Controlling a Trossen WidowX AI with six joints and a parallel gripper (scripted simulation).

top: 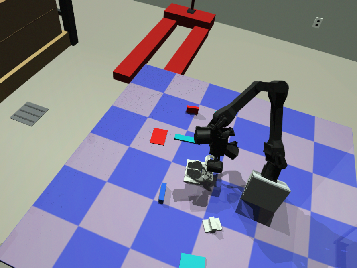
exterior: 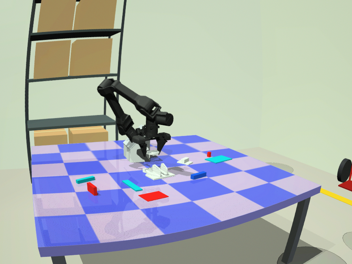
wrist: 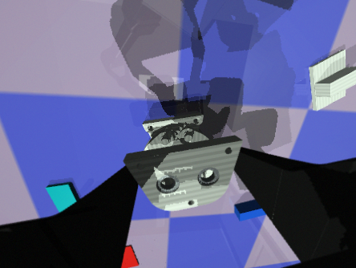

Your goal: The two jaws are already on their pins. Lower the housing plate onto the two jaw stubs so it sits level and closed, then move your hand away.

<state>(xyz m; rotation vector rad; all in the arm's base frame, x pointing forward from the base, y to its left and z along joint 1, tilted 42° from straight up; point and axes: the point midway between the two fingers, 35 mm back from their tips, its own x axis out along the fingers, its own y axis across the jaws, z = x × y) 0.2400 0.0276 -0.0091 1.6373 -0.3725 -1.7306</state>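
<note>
The pale housing plate (wrist: 188, 185) (exterior: 152, 152) has two large holes and small corner holes. My gripper (wrist: 182, 156) (exterior: 153, 156) is shut on it, with one black finger at each side edge. In the exterior view it hangs above the table and looks roughly level. The pale base (top: 187, 179) (exterior: 168, 176) (wrist: 160, 124) lies lower down. Two jaws (top: 193, 173) (exterior: 163, 168) stand on it, side by side. In the wrist view the gears (wrist: 176, 134) show just beyond the plate's edge, and the plate hides the rest. The plate is apart from the jaws.
A blue bar (top: 162, 192) (exterior: 198, 175) (wrist: 249, 211) lies near the base. A pale ribbed block (top: 212, 224) (exterior: 185, 161) (wrist: 329, 80) lies farther off. A cyan strip (top: 183, 138) (exterior: 131, 185) and a red sheet (top: 159, 136) (exterior: 153, 196) lie on the other side.
</note>
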